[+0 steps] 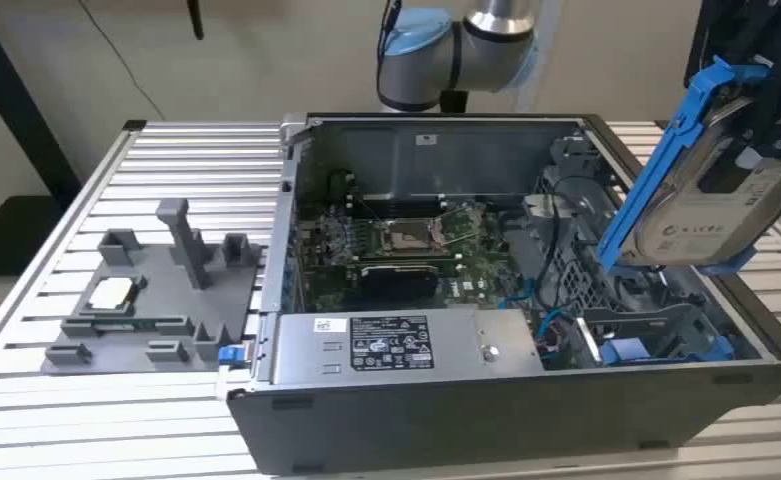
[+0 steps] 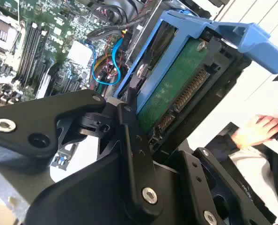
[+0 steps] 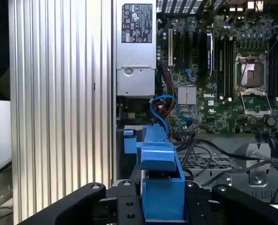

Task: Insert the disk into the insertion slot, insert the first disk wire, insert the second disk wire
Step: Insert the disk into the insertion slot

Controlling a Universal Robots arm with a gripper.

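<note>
Slatted aluminium tabletop (image 1: 163,170) carries an open, dark grey computer case (image 1: 497,425), side panel off, interior facing up.

Robot arm (image 1: 497,30), silver with blue joint caps, stands behind the case.

To the exterior view's left of the case: grey fixture plate (image 1: 150,300) with upright posts. A small pale part sits in one of its pockets.

Inside the case:
- silver power supply (image 1: 390,345) along the near wall, with a black label of white print and a smaller white sticker beside it
- green motherboard (image 1: 404,240), processor socket bare, white lettering printed on the board in the first wrist view
- a loop of blue cable (image 3: 160,110) near the power supply

The disk (image 1: 704,215) is up in the air at the exterior view's right, above the case's right wall. It stands on edge and tilted, with its white label facing the camera and the blue carrier framing it. In the second wrist view its green circuit board and connector row face the camera.

Gripper (image 3: 162,199): black jaws pinching the disk's blue carrier from both sides.

The insertion slot (image 1: 580,285), perforated dark metal, lies below the disk inside the case. The disk is well apart from it and not yet inserted.

A person's hand (image 2: 258,129) rests off to the side in the second wrist view.
</note>
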